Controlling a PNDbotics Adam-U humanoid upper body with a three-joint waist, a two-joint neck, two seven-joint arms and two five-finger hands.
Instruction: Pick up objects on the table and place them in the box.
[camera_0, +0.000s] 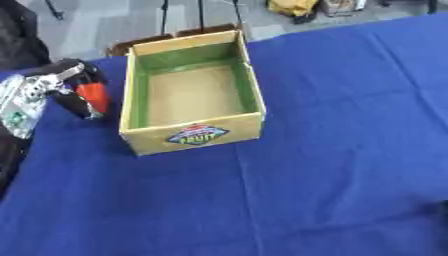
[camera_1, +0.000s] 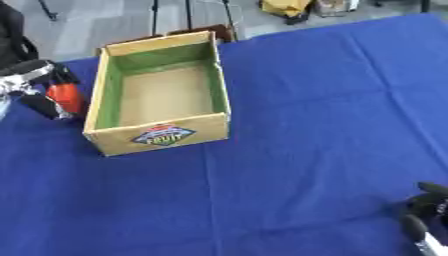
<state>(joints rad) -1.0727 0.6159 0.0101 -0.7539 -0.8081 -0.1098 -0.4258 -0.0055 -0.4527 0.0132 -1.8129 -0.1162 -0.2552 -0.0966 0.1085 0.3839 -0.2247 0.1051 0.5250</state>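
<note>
A yellow cardboard box (camera_0: 194, 134) with green inner walls and a fruit label on its front stands left of the table's middle; nothing shows inside it. My left hand (camera_0: 68, 82) is just left of the box, a little above the cloth, its black fingers curled round an orange-red object (camera_0: 93, 97). Part of that object is hidden by the fingers. My right hand (camera_1: 426, 212) rests at the lower right corner in the right eye view, fingers relaxed and holding nothing.
A blue cloth (camera_0: 332, 150) covers the table, whose far edge runs just behind the box. Beyond it are grey floor, stand legs and a yellow bag (camera_0: 293, 7).
</note>
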